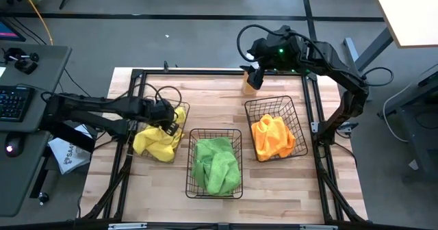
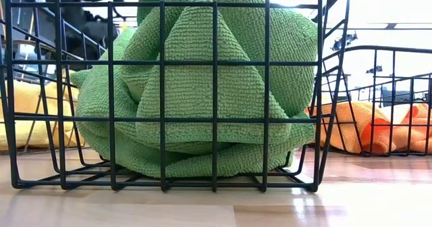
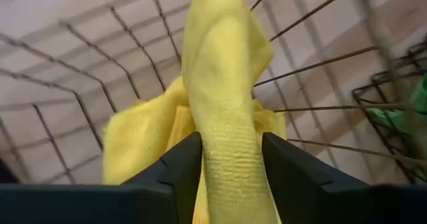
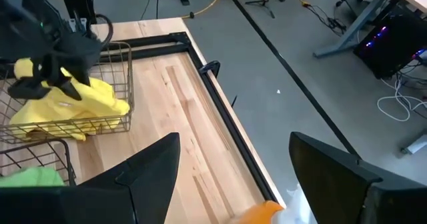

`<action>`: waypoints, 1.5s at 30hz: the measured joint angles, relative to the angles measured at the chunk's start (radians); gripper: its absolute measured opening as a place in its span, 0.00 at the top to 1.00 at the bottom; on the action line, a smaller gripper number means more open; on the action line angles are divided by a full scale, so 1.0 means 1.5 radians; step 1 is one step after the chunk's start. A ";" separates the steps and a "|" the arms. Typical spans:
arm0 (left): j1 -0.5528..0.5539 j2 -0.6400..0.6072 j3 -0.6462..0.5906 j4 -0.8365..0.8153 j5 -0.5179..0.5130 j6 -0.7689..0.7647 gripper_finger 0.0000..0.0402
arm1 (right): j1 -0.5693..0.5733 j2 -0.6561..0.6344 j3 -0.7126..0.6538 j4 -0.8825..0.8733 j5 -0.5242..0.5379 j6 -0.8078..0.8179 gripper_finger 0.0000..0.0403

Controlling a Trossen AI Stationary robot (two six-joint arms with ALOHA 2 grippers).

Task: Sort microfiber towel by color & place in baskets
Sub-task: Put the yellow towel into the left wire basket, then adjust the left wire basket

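Observation:
Three black wire baskets stand in a row. The left basket [image 1: 179,135] holds yellow towels [image 1: 156,142], one spilling over its wall [image 4: 100,109]. The middle basket [image 1: 239,155] holds a green towel heap [image 1: 215,165], which fills the low view [image 2: 202,85]. The right basket [image 1: 295,117] holds orange towels [image 1: 272,137]. My left gripper [image 1: 166,115] is over the left basket, opening around a yellow towel [image 3: 133,134]. My right gripper [image 1: 254,76] hovers open near the table's far edge, holding nothing. My left gripper [image 3: 230,144] has a raised fold of the yellow towel [image 3: 227,111] between its two fingers [image 3: 183,164], coming from above into the left basket. The fold runs up between the fingers as a ridge. The towel's other end lies on the heap inside the basket.
An orange spray bottle [image 1: 250,83] stands just under my right gripper, its top visible in the right wrist view [image 4: 267,212]. A black metal frame [image 1: 137,76] borders the wooden table. A desk with a keyboard [image 1: 14,101] lies off the left side.

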 joint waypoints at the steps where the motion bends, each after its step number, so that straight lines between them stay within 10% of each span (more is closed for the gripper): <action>1: 0.005 0.000 0.016 -0.014 0.003 0.020 0.63 | 0.000 -0.001 0.000 0.000 0.000 0.000 0.31; 13: 0.080 0.001 0.176 -0.002 0.007 0.377 0.58 | 0.000 -0.014 0.000 0.002 -0.004 0.020 0.31; 21: 0.080 0.087 0.175 0.041 0.049 0.635 0.96 | 0.001 -0.014 0.000 0.009 -0.004 0.074 0.31; 27: 0.088 0.129 0.167 0.046 0.037 0.819 0.99 | 0.001 -0.014 0.000 -0.004 0.001 0.115 0.31; 45: 0.208 0.169 0.130 0.197 0.078 0.930 1.00 | 0.001 -0.013 0.000 -0.004 0.001 0.168 0.31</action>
